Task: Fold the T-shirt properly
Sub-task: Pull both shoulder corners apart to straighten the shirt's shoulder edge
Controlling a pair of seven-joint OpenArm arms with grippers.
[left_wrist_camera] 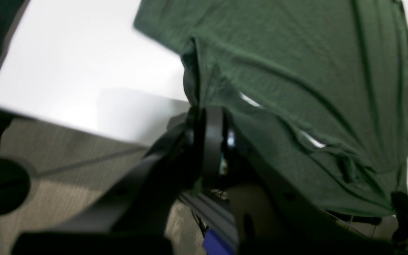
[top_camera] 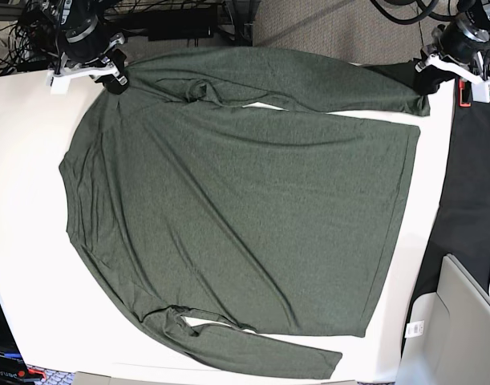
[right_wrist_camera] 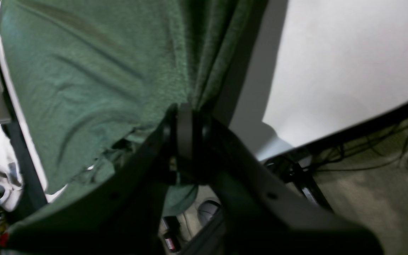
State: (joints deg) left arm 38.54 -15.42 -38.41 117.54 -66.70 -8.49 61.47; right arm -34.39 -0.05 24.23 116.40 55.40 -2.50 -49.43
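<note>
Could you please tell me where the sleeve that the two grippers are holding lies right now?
In the base view, that sleeve stretches along the white table's top edge, held between the right gripper and the left gripper.

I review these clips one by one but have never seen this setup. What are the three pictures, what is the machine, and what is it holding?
The machine is a robot with two arms. The base view looks down on a white table where a large dark olive-green long-sleeved knit T-shirt lies spread flat. The other two pictures come from cameras on the wrists, looking along each gripper.

The left gripper is closed on a pinch of the shirt's fabric at the table's edge; in the base view it sits top right. The right gripper is clamped on bunched fabric too, top left in the base view. A black cloth lies beside the table.
</note>
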